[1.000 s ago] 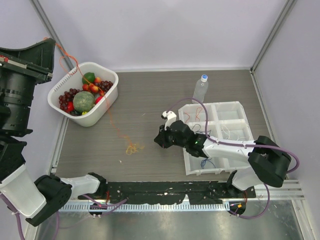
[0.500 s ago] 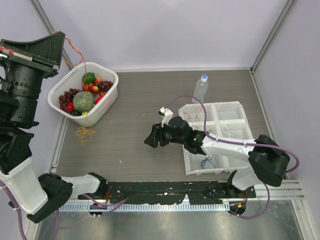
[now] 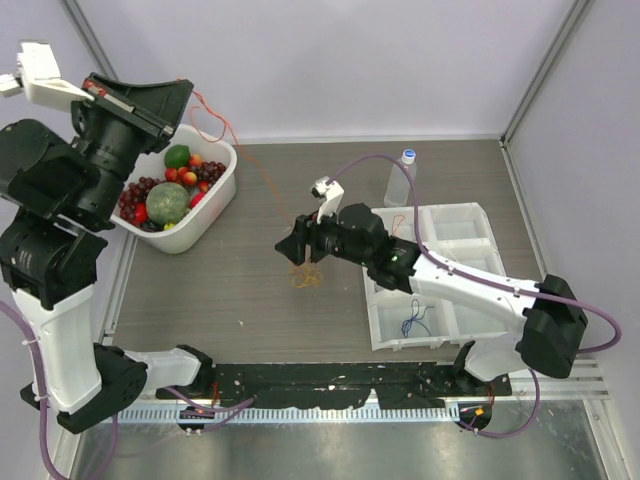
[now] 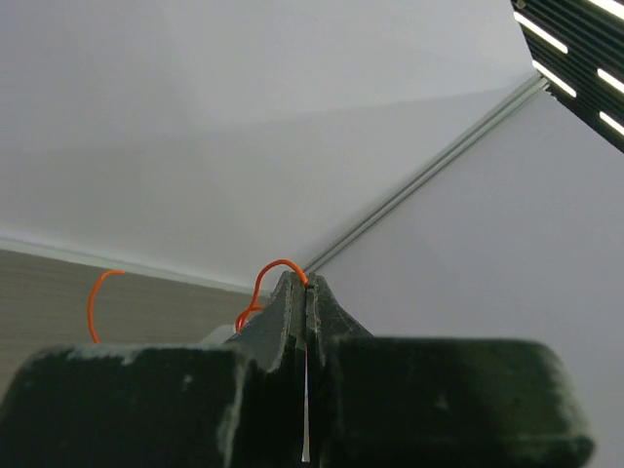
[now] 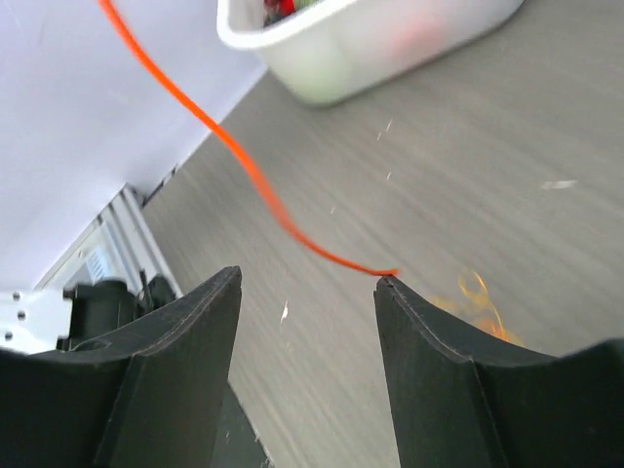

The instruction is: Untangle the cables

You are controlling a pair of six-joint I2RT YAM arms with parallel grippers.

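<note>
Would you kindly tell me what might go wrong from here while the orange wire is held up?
The thin orange wire runs from the shut left tool close past the white plastic tub of fruit; a harder pull may snag its rim. The right tool is open above the tangled orange coil, so nothing pins it: it may tighten or simply lift.

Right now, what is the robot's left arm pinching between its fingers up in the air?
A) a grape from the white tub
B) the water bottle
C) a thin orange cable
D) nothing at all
C: in the left wrist view the left gripper is closed, with the orange cable looping out from between its tips.
</note>
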